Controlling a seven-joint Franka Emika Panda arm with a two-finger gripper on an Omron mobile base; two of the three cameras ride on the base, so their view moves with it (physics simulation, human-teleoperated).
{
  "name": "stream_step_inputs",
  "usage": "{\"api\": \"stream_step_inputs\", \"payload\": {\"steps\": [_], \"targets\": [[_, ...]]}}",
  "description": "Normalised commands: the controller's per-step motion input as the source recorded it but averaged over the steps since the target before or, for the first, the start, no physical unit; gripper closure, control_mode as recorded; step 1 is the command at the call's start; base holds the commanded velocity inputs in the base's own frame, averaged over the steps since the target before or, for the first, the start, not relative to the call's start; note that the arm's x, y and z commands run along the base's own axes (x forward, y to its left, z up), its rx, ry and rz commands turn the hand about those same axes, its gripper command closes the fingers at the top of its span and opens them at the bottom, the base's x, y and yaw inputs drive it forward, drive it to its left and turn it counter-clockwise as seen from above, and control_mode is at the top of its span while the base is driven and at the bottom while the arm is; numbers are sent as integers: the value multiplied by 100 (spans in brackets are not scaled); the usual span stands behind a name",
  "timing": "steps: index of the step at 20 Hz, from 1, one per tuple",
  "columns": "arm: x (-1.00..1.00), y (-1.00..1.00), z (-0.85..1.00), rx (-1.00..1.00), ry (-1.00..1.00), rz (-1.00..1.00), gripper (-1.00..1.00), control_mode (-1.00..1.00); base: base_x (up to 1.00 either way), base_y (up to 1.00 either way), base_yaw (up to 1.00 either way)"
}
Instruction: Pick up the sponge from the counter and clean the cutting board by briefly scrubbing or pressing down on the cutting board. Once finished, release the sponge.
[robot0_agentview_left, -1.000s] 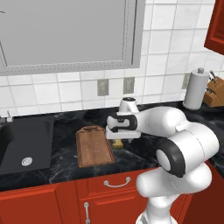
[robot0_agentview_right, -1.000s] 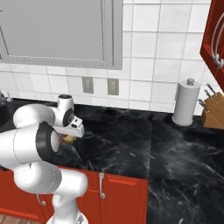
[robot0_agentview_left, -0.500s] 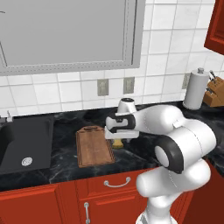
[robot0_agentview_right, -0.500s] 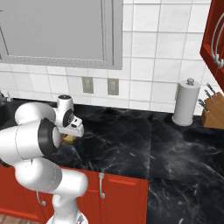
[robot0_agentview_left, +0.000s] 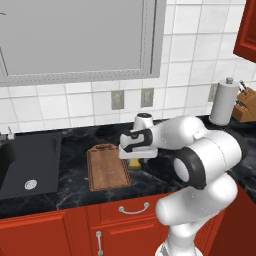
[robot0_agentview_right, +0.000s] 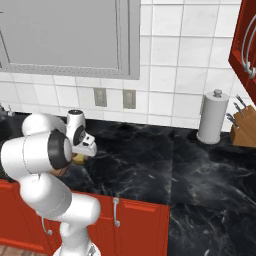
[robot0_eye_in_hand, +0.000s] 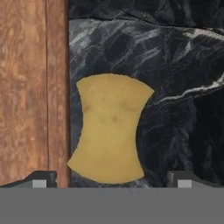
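The yellow sponge (robot0_eye_in_hand: 109, 127) lies on the black counter (robot0_eye_in_hand: 179, 83), just beside the long edge of the brown wooden cutting board (robot0_eye_in_hand: 30, 87). My gripper (robot0_eye_in_hand: 113, 180) hangs right over the sponge, open, with a fingertip on either side and wider than the sponge; nothing is held. From the left base view the white hand hovers low above the sponge (robot0_agentview_left: 135, 164), to the right of the cutting board (robot0_agentview_left: 106, 169). In the right base view a sliver of the sponge (robot0_agentview_right: 79, 159) peeks out under the hand.
A black sink basin (robot0_agentview_left: 25, 165) is sunk in the counter left of the board. A paper towel holder (robot0_agentview_left: 222, 102) and a knife block (robot0_agentview_left: 245, 106) stand at the far right against the tiled wall. Red cabinets run below the counter.
The hand has edged left and a little lower over the sponge. Its jaws have stayed open, and the sponge and board have not moved.
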Motion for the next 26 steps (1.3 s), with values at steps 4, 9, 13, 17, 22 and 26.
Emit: {"api": "stream_step_inputs", "payload": {"steps": [4,9,13,17,22,26], "targets": [[16,0,-4,0,0,0,-100,-100,0,0,0],[15,1,-6,0,0,0,-100,-100,0,0,0],[11,3,-15,0,0,0,-100,-100,0,0,0],[8,3,-18,0,0,0,-100,-100,0,0,0],[7,0,-16,0,0,0,-100,-100,0,0,0],[7,0,-17,0,0,0,-100,-100,0,0,0]]}}
